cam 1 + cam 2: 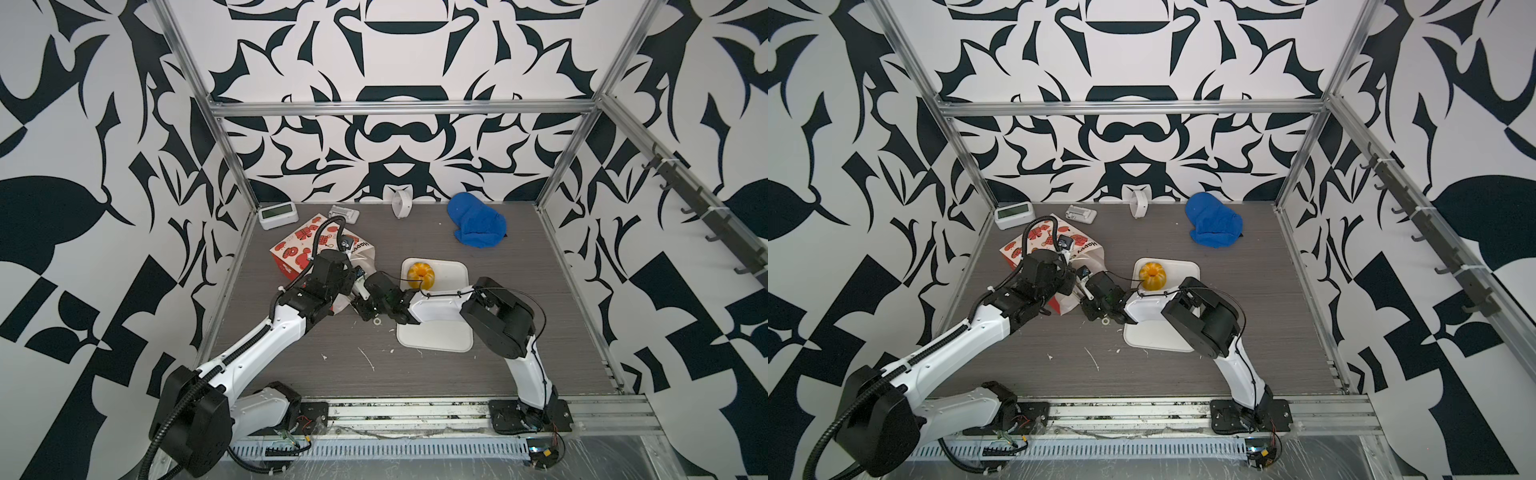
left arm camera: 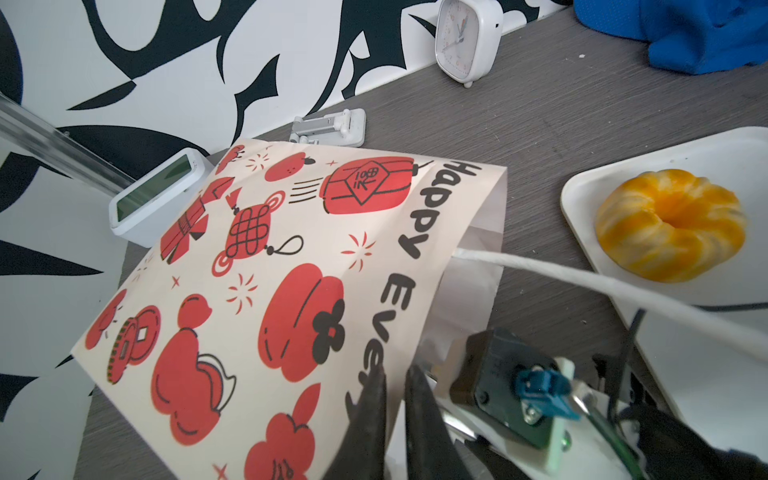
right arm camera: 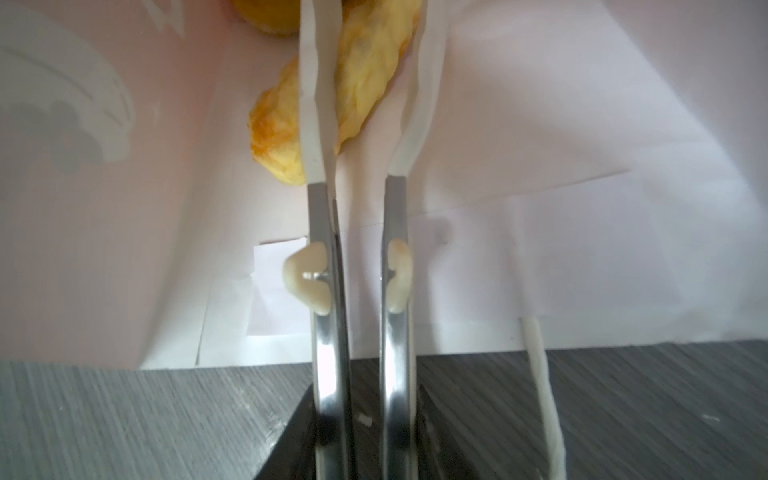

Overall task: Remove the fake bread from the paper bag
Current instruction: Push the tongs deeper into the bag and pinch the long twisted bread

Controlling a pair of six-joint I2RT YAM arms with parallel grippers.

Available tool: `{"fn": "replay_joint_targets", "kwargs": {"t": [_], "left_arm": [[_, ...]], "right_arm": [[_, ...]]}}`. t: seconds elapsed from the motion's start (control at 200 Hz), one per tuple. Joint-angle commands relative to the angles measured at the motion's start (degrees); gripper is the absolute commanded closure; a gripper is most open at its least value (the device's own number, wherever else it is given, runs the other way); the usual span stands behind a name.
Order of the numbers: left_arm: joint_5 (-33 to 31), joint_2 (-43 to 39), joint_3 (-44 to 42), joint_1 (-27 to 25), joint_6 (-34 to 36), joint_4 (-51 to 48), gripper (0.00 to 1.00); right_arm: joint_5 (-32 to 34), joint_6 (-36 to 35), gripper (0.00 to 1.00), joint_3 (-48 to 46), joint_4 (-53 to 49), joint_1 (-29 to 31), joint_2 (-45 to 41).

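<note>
The red-and-white paper bag [image 1: 299, 245] [image 1: 1034, 245] lies on its side at the left, its mouth facing the white tray [image 1: 436, 336]. My left gripper [image 2: 395, 386] is shut on the upper rim of the paper bag [image 2: 291, 257] and holds the mouth up. My right gripper [image 3: 370, 16] reaches deep into the bag, its white-tipped fingers [image 3: 316, 104] still part open over a long yellow croissant [image 3: 361, 83]. Another piece of fake bread [image 3: 270, 16] shows behind it. A golden ring pastry [image 1: 420, 274] [image 2: 669, 224] rests on the tray.
A blue cloth [image 1: 478, 226] lies at the back right. Along the back wall stand a white alarm clock [image 1: 401, 203], a phone stand [image 1: 344, 214] and a digital clock [image 1: 277, 216]. A white cord handle [image 2: 582, 278] stretches from the bag's mouth.
</note>
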Motion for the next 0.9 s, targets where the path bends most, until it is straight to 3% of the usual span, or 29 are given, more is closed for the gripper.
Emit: {"fn": "replay_joint_targets", "kwargs": {"t": [0.0, 0.19, 0.345, 0.53, 0.895], "left_arm": [[0.1, -0.3, -0.8, 0.0, -1.0, 1.1, 0.86], [0.0, -0.5, -1.0, 0.0, -1.0, 1.3, 0.86], [0.0, -0.8, -1.0, 0.0, -1.0, 1.2, 0.86], [0.1, -0.6, -1.1, 0.0, -1.0, 1.4, 0.86], [-0.3, -0.9, -1.0, 0.0, -0.8, 1.4, 0.86]], "right_arm": [[-0.4, 0.9, 0.67, 3.9, -4.7, -0.1, -2.7], [-9.0, 4.3, 0.67, 7.2, -9.9, -1.4, -3.6], [-16.2, 7.0, 0.60, 8.1, -11.4, -2.6, -4.6], [-23.7, 10.9, 0.57, 7.9, -10.3, -4.8, -5.5], [-34.3, 11.2, 0.57, 11.0, -12.5, -6.2, -4.7]]}}
